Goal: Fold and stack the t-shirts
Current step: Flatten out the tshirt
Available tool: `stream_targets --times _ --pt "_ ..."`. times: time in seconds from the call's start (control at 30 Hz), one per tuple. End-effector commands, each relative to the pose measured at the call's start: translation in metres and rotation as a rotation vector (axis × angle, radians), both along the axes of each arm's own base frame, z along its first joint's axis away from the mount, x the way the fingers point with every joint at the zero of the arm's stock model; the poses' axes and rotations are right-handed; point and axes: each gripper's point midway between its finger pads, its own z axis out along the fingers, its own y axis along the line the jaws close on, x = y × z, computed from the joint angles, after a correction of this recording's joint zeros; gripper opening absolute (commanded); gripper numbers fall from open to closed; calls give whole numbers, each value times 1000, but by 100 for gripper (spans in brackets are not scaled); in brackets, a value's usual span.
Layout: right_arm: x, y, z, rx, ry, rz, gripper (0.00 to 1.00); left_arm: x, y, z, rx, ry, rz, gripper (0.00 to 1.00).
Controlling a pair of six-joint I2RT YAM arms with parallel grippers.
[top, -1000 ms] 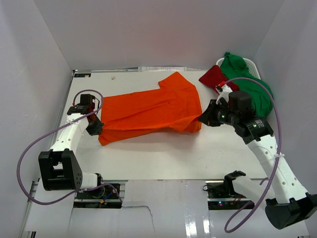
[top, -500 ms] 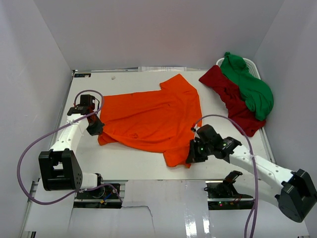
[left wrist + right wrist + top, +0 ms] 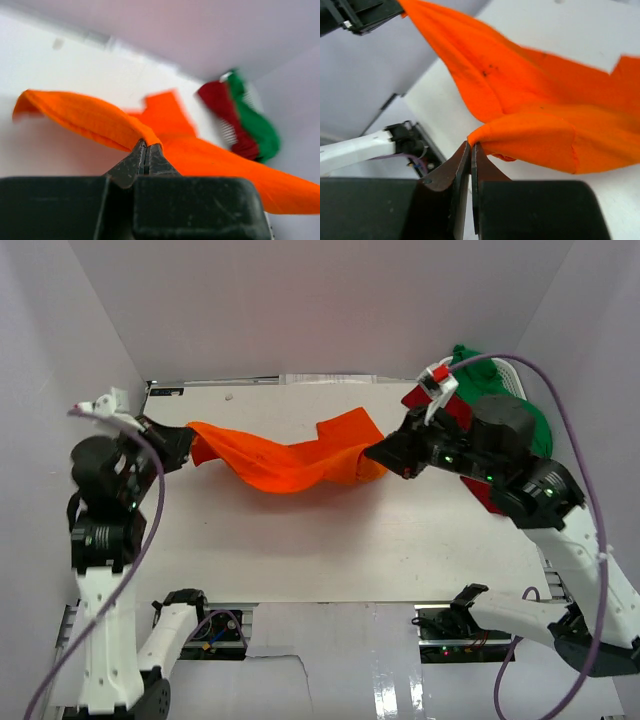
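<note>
The orange t-shirt (image 3: 290, 462) hangs in the air between both grippers, sagging in the middle above the white table (image 3: 330, 540). My left gripper (image 3: 190, 445) is shut on its left edge; in the left wrist view (image 3: 146, 144) the jaws pinch an orange fold (image 3: 100, 122). My right gripper (image 3: 378, 454) is shut on its right edge, and the right wrist view (image 3: 471, 145) shows the cloth (image 3: 530, 115) clamped at the tips. The dark red shirt (image 3: 452, 410) and green shirt (image 3: 480, 370) lie at the back right, partly hidden behind my right arm.
A white basket (image 3: 508, 373) stands at the back right corner under the green shirt. White walls enclose the table on three sides. The arm bases and purple cables sit along the near edge.
Both arms have risen and lifted the orange shirt off the table. The right gripper rose higher above the table; the shirt went from lying flat to hanging stretched.
</note>
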Motion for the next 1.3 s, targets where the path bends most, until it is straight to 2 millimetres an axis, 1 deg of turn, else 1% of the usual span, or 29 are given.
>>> stream_targets --times 0.0,0.03,0.07,0.1,0.2,0.23,0.27,0.3,0.33,0.37,0.4,0.43,0.47,0.5,0.53,0.57,0.6,0.63,0.67,0.73,0.77,0.8,0.9,1.03,1.07,1.13,1.17,1.23,1.27 --pt "-78 -15 78 167 -199 267 8 -60 -26 89 -25 -340 -141 0" --pt "-100 -19 92 214 -224 344 8 -93 -29 117 -28 -469 -152 0" --pt "-113 -24 107 250 -256 380 8 -108 -30 128 -29 -522 -155 0" --pt "-142 -37 130 303 -304 450 8 -126 -29 144 -25 -584 -151 0" --pt "-184 -58 162 361 -365 549 8 -170 -23 173 -14 -679 -108 0" --pt "-205 -76 189 404 -445 554 8 -175 -19 177 -10 -687 -85 0" --pt "-215 -86 202 421 -479 549 8 -178 -14 182 -12 -693 -55 0" --pt "-207 -86 205 401 -454 512 8 -181 -7 189 -33 -707 -28 0" --pt "-224 -110 235 446 -551 460 8 -179 -3 191 -36 -715 -8 0" --pt "-218 -112 237 438 -540 423 8 -170 -1 190 -36 -704 4 0" --pt "-180 -106 227 385 -474 282 8 -160 -1 188 -39 -683 -2 0" --pt "-149 -89 202 322 -380 219 8 -147 1 184 -36 -645 16 0" --pt "-148 -80 184 301 -321 242 8 -109 -3 170 -25 -542 15 0" --pt "-103 -83 165 234 -283 6 8 -90 -5 158 -11 -475 11 0" --pt "-85 -71 131 143 -226 -75 8 -69 -6 144 1 -413 15 0" --pt "-89 -72 123 135 -214 -85 8 -49 -7 130 14 -356 16 0" --pt "-71 -87 119 114 -221 -225 8 -15 -9 105 30 -258 25 0" --pt "-68 -96 118 121 -215 -273 8 2 -8 90 39 -210 37 0" --pt "-63 -115 118 130 -222 -340 8 31 -7 70 56 -140 58 0" --pt "-61 -127 112 126 -226 -377 8 56 -3 56 72 -88 94 0" --pt "-64 -125 99 112 -216 -374 8 65 -3 60 75 -87 94 0" --pt "-65 -122 91 99 -216 -373 8 80 -5 49 80 -52 90 0" --pt "-63 -130 85 96 -227 -396 8 89 -3 46 86 -44 109 0" --pt "-66 -124 111 75 -279 -356 8 84 -3 45 81 -50 106 0" --pt "-76 -99 111 45 -299 -287 8 80 -4 48 73 -60 101 0" --pt "-85 -74 113 -45 -405 -205 8 71 -6 53 66 -100 86 0" --pt "-95 -48 108 -89 -451 -133 8 55 -4 71 59 -166 86 0" --pt "-103 -26 125 -54 -497 -82 8 38 0 83 67 -218 96 0" --pt "-110 -9 127 -66 -532 -39 8 18 4 100 63 -276 111 0"
